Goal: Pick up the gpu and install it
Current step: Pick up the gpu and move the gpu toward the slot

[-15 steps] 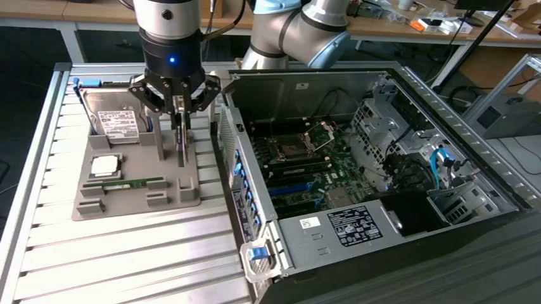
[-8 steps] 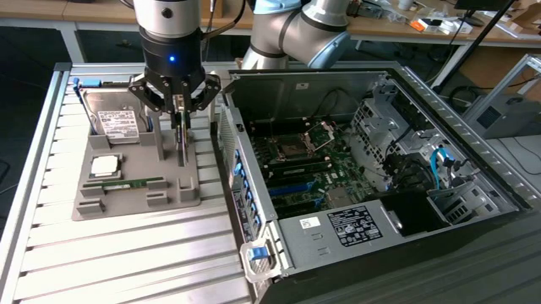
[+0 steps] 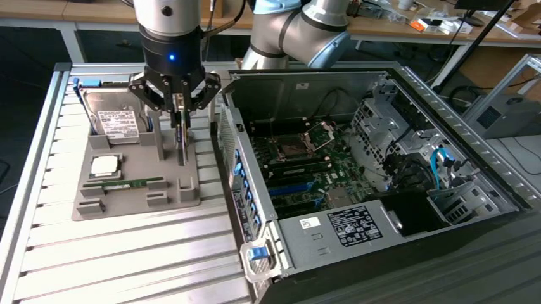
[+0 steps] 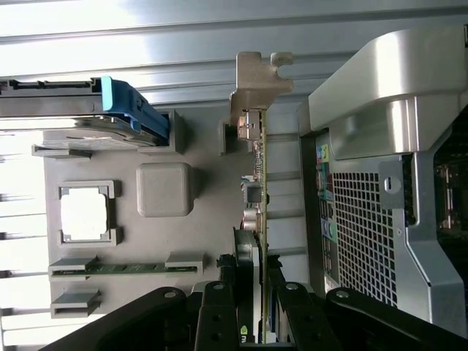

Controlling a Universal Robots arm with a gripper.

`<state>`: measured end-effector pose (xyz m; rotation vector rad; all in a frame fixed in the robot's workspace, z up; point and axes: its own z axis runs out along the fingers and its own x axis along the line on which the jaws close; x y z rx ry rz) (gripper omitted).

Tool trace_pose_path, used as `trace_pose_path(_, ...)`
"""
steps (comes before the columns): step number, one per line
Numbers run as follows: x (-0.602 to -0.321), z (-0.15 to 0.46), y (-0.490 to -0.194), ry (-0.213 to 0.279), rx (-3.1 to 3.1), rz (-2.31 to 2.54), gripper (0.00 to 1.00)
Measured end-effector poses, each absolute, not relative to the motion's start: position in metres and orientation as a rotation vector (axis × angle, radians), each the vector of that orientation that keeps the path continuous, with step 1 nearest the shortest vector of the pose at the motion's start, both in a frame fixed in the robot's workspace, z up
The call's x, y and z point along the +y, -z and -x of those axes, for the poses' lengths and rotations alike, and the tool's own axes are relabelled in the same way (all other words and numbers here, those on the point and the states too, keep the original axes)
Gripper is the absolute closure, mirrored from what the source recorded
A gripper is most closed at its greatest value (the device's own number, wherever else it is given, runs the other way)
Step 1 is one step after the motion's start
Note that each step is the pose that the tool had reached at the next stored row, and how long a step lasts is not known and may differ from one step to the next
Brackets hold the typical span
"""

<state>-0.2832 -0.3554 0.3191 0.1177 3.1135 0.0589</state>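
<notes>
Now | claw [image 3: 178, 111] part-closed, pinching gpu [image 3: 181, 142] by its top edge; it stands upright in tray [image 3: 127, 197] slot, upper left of exterior view, so your grip sits square

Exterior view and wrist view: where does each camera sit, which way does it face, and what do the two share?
Exterior view: off the arm, raised, looking down on the parts tray and the open computer case; the arm and gripper show.
Wrist view: on the wrist, looking down past the gripper along the gpu.
Shared: the gripper closed on the gpu standing on edge, the parts tray, the computer case.
</notes>
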Motion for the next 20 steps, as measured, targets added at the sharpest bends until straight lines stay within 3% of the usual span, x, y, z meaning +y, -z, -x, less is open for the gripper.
trace_pose_path(20, -0.3554, 0.2832, -0.3252, -0.059, 3.113, -0.118, 0.73)
